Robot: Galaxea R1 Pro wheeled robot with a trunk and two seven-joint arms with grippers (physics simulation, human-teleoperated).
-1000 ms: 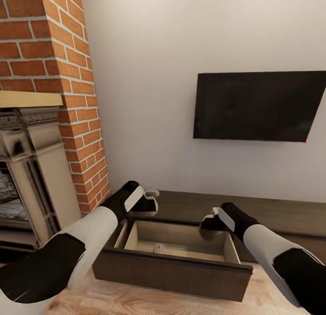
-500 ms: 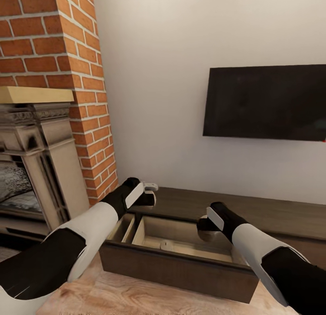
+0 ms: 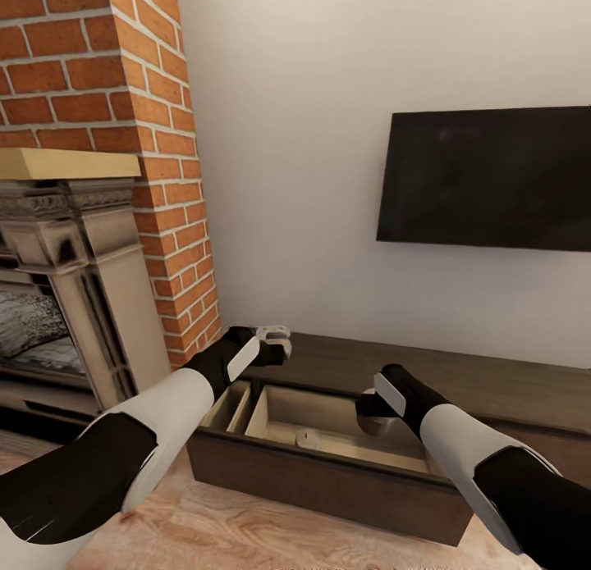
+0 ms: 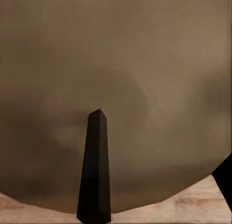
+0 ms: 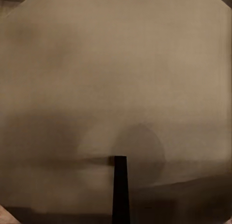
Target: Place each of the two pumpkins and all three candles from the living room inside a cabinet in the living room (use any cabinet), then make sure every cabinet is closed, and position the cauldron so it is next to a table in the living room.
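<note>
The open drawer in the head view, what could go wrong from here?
1. The right tool hangs inside the drawer of the cabinet near its right wall; pushing the drawer shut now could catch that arm.
2. A tan round thing, probably a candle, sits under the right tool. Whether it is gripped I cannot tell, so it may drop badly.
3. The left tool hovers by the back left corner and might knock the cabinet top.

The head camera is looking forward and down from above both arms, facing the wall and the cabinet (image 3: 460,381) with its open drawer (image 3: 328,463). Both wrist cameras are pointing closely at a round tan thing, one by each tool.
</note>
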